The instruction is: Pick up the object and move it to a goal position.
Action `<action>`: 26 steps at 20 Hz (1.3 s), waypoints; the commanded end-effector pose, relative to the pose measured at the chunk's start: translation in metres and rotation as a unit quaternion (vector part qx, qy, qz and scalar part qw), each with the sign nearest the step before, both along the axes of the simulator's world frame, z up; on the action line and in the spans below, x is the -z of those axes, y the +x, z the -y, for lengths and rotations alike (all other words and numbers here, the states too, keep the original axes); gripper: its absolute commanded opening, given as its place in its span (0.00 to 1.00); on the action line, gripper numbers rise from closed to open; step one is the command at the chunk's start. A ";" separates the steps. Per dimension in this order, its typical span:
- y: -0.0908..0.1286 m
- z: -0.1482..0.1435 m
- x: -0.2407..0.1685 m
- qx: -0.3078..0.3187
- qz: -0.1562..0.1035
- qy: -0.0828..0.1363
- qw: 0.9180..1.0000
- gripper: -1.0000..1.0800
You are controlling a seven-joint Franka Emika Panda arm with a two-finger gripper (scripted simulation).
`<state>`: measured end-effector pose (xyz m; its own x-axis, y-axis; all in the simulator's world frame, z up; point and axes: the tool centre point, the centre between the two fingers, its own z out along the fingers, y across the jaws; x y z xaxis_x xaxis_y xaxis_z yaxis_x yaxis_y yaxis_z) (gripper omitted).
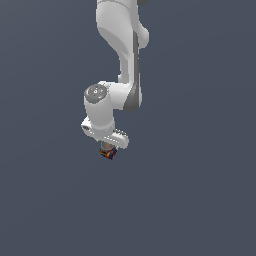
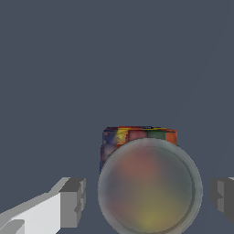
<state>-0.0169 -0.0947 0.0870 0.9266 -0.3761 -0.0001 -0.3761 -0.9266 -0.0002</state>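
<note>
While the white hand point(image 2: 148, 196) sat spread around the tiny dark multicoloured block with greyish round top point(image 2: 148, 183), no grip showed; lift and move remained.

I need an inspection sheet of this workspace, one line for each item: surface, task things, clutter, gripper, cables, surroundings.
Surface: plain dark grey-blue ground, no marks seen.
Task things: the object, a small dark block with red, yellow and blue patches and a greyish, see-through round top, sits directly under the gripper.
Clutter: nothing seen.
Gripper: the gripper is around the object; in the wrist view a gap shows between each finger and the round top, so it is open.
Cables: nothing seen.
Surroundings: only the white arm and the even background; no goal marker seen.
</note>
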 end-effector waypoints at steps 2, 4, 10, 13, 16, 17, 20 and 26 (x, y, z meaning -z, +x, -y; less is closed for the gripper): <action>-0.001 0.000 0.018 0.001 0.000 0.000 1.000 0.96; -0.001 0.000 0.025 0.001 0.000 0.000 1.000 0.96; 0.000 0.001 0.029 0.002 0.000 0.000 1.000 0.00; 0.000 0.001 0.029 0.002 0.000 0.000 1.000 0.00; 0.000 0.001 0.029 0.002 0.000 0.000 1.000 0.00; 0.000 0.001 0.029 0.002 0.000 0.000 1.000 0.00; 0.000 0.000 0.028 0.001 0.000 0.000 1.000 0.00; -0.005 -0.001 0.018 0.001 0.000 0.000 1.000 0.00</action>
<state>-0.0218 -0.0936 0.0636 0.9256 -0.3784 -0.0050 -0.3784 -0.9256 0.0008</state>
